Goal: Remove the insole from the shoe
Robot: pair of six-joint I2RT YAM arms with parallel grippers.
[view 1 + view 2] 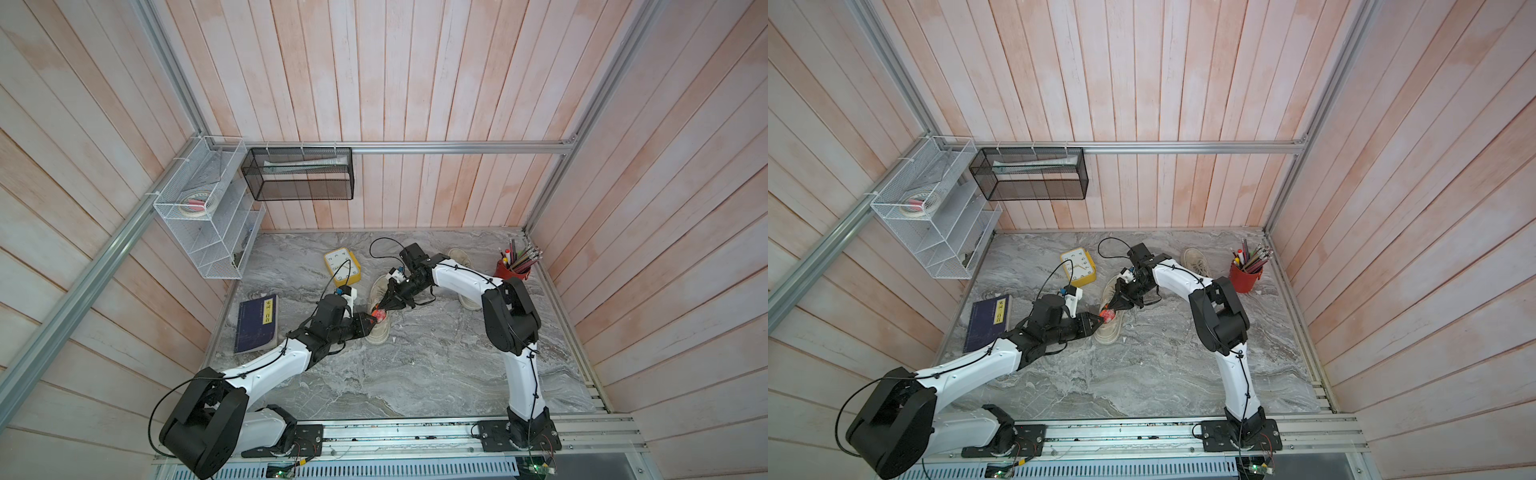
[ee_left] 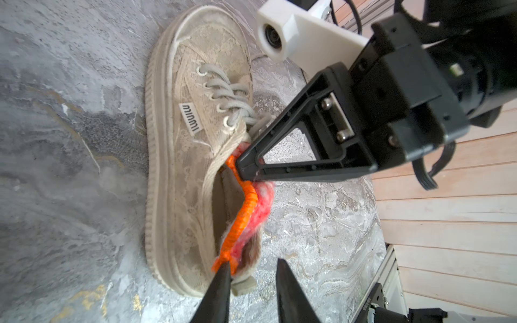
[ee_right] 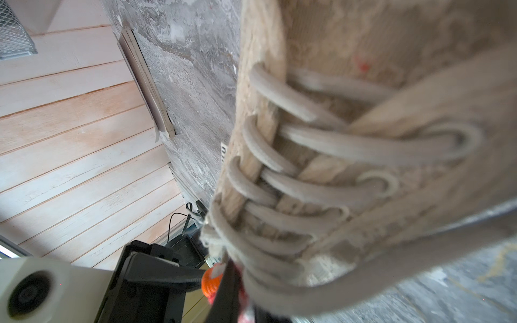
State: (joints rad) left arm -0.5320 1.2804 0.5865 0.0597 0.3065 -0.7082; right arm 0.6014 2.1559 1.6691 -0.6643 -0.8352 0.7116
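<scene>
Left jaws narrow, not closed, at heel of shoe (image 2: 179, 156): one finger (image 2: 221, 282) against orange trim of insole (image 2: 251, 209), its mate standing clear. Right jaws pinched tight on same trim by tongue; insole bulges from opening, forepart hidden inside. Nothing pins shoe to bench (image 2: 56, 139), so I judge a pull may drag whole shoe along, toe toward yellow clock (image 1: 341, 266) just beyond. Thin trim may slip from right pinch; left close may catch heel wall too. Second shoe (image 1: 459, 257) lies farther back.
</scene>
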